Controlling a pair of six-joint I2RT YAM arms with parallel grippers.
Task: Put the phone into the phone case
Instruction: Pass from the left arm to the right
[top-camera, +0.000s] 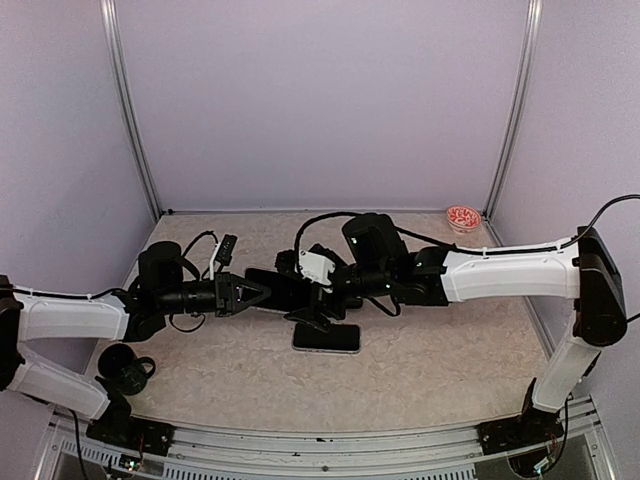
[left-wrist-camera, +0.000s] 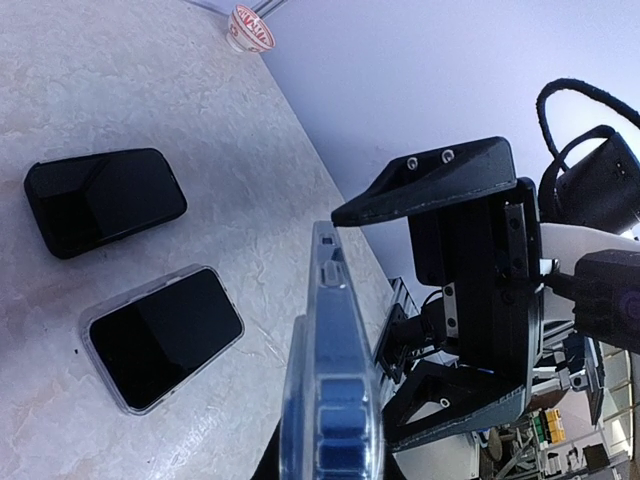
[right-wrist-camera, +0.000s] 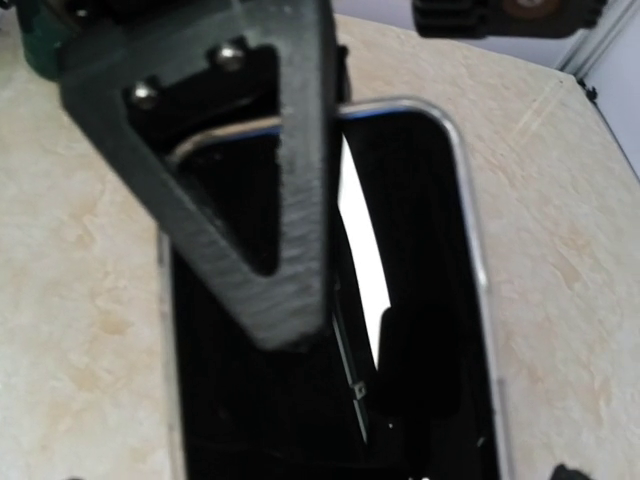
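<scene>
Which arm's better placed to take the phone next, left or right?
Right. The right gripper is open at the phone the left gripper holds up. The left gripper is shut on what looks like a phone in a clear case, so it is busy.

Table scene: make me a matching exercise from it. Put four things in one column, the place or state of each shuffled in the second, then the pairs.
Things
1. left gripper
2. right gripper
3. red-patterned dish
4. black phone

Places and states
A. at the far right corner of the table
B. open, at the phone held up in the air
C. lying flat on the table, nothing holding it
D. shut on a phone in a clear case

Pairs: 1-D, 2-B, 3-A, 4-C
</scene>
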